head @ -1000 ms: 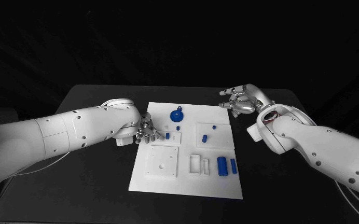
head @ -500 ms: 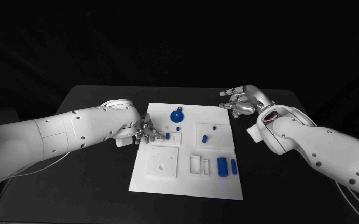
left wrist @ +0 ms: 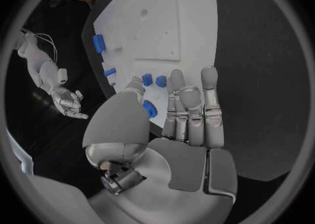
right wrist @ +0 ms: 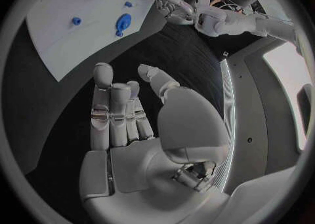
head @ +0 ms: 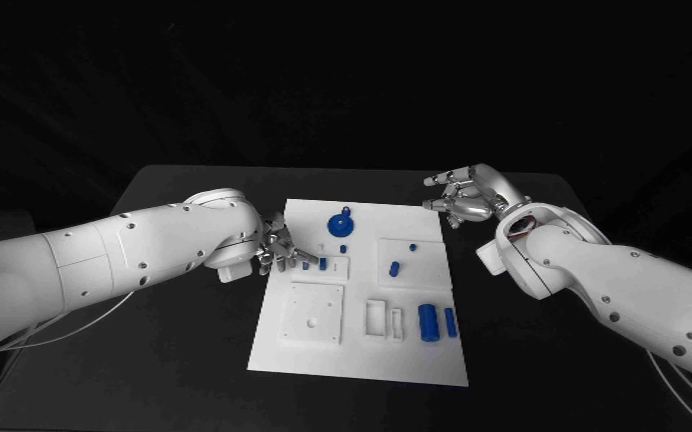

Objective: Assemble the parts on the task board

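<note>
Plainly, the black table (head: 188, 342) served only as a bed for the white task board (head: 361, 357), laid square before the robot so both arms could reach it. The left hand (head: 277, 255) hung at the board's left edge, fingers bent and somewhat spread, nothing pinched, seemingly poised for the small blue peg (left wrist: 150, 108) just beyond its thumb. The right hand (head: 459, 195) waited off the board's far right corner, fingers loosely spread and empty. The round blue knob (head: 340, 223) sat near the far edge.
</note>
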Robot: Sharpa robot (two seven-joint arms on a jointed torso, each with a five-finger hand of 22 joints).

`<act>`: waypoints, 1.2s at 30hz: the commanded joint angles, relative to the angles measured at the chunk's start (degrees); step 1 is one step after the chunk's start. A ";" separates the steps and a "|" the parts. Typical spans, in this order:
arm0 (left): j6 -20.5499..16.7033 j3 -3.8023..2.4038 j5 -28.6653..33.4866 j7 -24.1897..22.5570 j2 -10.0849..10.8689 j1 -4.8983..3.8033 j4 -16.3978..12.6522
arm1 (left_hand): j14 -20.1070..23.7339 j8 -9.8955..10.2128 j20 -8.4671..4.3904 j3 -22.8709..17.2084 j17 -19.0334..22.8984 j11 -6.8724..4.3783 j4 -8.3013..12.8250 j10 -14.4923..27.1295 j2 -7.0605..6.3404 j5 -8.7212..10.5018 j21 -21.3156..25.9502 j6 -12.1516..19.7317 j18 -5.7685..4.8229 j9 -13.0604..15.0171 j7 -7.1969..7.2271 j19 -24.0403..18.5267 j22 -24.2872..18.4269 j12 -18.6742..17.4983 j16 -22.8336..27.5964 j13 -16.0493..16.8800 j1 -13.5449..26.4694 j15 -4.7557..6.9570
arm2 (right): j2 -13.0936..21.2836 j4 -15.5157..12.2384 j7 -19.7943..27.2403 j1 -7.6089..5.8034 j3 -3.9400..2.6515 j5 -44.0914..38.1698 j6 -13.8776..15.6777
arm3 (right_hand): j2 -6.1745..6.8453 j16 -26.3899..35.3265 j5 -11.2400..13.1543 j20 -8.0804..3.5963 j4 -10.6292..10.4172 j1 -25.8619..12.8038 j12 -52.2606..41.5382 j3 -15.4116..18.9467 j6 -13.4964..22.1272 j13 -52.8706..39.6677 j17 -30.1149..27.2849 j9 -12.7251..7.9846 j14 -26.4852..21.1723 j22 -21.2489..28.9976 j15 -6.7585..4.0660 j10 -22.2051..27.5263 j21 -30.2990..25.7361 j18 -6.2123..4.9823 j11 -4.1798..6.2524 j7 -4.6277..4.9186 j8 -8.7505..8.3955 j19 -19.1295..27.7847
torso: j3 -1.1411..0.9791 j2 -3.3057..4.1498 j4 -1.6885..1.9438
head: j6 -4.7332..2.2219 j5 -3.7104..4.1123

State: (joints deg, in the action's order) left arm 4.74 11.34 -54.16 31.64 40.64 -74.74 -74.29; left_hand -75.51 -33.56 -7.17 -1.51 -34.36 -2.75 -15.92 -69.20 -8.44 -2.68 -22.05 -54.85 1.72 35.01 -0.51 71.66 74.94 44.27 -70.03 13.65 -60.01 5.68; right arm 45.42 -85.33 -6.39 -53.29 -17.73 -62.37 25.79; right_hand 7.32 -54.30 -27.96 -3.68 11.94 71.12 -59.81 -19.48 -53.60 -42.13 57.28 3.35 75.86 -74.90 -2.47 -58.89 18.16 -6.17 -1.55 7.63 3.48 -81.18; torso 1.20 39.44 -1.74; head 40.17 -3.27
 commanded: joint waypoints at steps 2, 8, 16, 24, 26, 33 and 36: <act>-2.57 -0.69 2.63 -1.37 0.89 -0.42 -1.38 | 0.75 0.41 0.49 -0.24 0.29 0.62 0.93 0.47 1.03 -0.22 0.59 0.75 -0.50 -0.66 -0.58 -0.01 0.79 -0.65 0.69 -0.24 -0.40 -0.27 | -0.02 0.02 0.20 0.03 -0.02 -0.37 -0.63 | -0.05 0.36 -0.03 0.00 -0.05 -0.32 0.14 -0.40 0.22 0.08 -0.08 0.07 -0.17 -1.57 -0.15 0.00 0.28 -0.86 0.33 -0.06 -0.08 0.32 | 0.01 -0.02 0.05 | -0.05 0.02; -5.18 -1.12 3.78 -2.48 2.55 -1.29 -2.82 | 0.72 15.24 1.28 3.09 1.72 1.25 7.53 0.73 8.90 -3.09 3.20 -1.42 0.10 -18.64 -2.44 0.35 0.34 -1.40 2.69 -1.54 -1.73 -0.89 | -0.04 0.11 0.23 0.06 -0.03 -0.36 -0.62 | -0.05 0.36 -0.03 0.00 -0.05 -0.32 0.14 -0.40 0.22 0.08 -0.08 0.07 -0.17 -1.57 -0.15 0.00 0.28 -0.86 0.33 -0.06 -0.08 0.32 | -0.03 -0.01 0.01 | -0.08 -0.05; -6.58 -1.13 4.27 -4.00 4.42 -1.60 -4.76 | -0.04 20.22 1.65 0.76 2.66 2.03 13.76 -0.36 13.89 -19.36 5.08 -3.18 0.54 -27.09 -3.45 1.12 -0.18 -6.51 5.26 -4.38 -9.68 -1.31 | 0.10 0.19 0.51 0.07 -0.03 -0.11 -0.50 | -0.06 0.46 -0.13 0.00 -0.25 -0.68 0.14 -0.37 0.12 0.10 -0.20 0.07 -0.14 -1.52 -0.16 -0.02 0.22 -0.87 0.34 -0.07 -0.07 0.34 | -0.04 -0.02 0.02 | -0.08 0.02; -7.14 -0.16 0.43 -4.58 5.48 -1.63 -7.48 | -0.56 20.17 1.73 5.17 2.45 2.09 11.48 -1.89 10.84 -7.40 6.09 -4.24 0.57 -29.01 -3.64 1.82 -0.33 -8.38 5.86 -5.05 -6.32 -1.37 | 0.23 0.40 1.22 0.07 -0.03 0.87 -0.08 | -0.02 2.91 -0.02 0.08 -1.07 -1.01 0.92 0.47 0.22 0.93 -2.36 0.07 -0.89 -0.47 -0.14 -0.12 -3.17 -0.97 0.38 -0.11 -0.07 0.66 | -0.01 0.00 0.04 | -0.19 -0.15; -7.50 0.27 -1.54 -4.51 5.65 -1.63 -8.13 | -0.73 19.65 1.73 5.58 2.26 2.09 10.16 -2.25 10.59 -7.00 6.43 -4.66 0.56 -29.27 -3.55 2.14 -0.25 -8.72 5.99 -5.02 -6.93 -1.38 | 0.24 0.46 1.45 0.07 -0.03 1.17 0.02 | -0.01 4.18 0.11 0.13 -1.31 -0.99 1.78 0.75 0.22 1.90 -3.54 0.08 -1.04 0.28 -0.18 -0.33 -4.47 -0.85 0.37 -0.11 -0.04 0.86 | -0.01 0.00 0.04 | -0.19 -0.15; -9.52 1.70 -8.08 -3.73 6.18 -1.57 -10.11 | -1.41 19.26 1.54 5.57 1.65 1.90 6.40 -3.17 9.68 -6.83 7.36 -4.91 0.57 -30.04 -3.37 3.11 0.36 -9.43 6.22 -4.75 -7.08 -1.12 | 0.30 0.63 2.05 0.06 -0.03 2.10 0.17 | 0.23 8.76 0.06 0.08 -1.72 -0.64 5.23 1.01 0.08 6.94 -8.95 0.08 -1.53 4.97 -0.13 -0.20 -10.28 -0.11 0.40 -0.10 -0.07 0.27 | 0.02 0.02 0.04 | -0.24 -0.13; -9.67 2.10 -10.19 -3.14 6.11 -1.43 -10.50 | -1.85 19.17 1.39 4.69 1.32 1.80 3.68 -3.68 8.32 -6.32 7.49 -5.54 0.52 -30.06 -3.23 3.51 0.72 -9.60 6.08 -4.63 -6.24 -1.03 | 0.29 0.66 2.18 0.06 -0.03 2.41 0.21 | 0.32 10.41 0.12 0.12 -1.70 -0.43 6.30 1.03 0.29 8.82 -10.87 0.07 -1.92 6.81 -0.07 -0.31 -12.34 0.11 0.33 -0.10 -0.08 0.26 | 0.02 0.02 0.03 | -0.24 -0.11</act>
State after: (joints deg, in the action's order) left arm -3.32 13.42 -59.53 28.27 46.84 -76.21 -84.48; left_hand -76.89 -14.14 -5.73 3.31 -32.99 -0.83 -11.84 -72.59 0.29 -9.24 -14.85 -60.26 1.72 5.03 -3.72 74.74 74.95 34.78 -64.06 8.98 -66.30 4.60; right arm 45.71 -84.65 -5.40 -53.25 -17.73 -60.77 25.96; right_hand 7.32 -44.20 -27.96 -3.67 10.50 70.51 -53.78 -18.36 -53.63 -33.64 46.72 3.34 74.30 -68.36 -2.55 -59.10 6.12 -6.05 -1.34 7.60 3.48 -80.98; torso 1.20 39.44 -1.69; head 39.93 -3.42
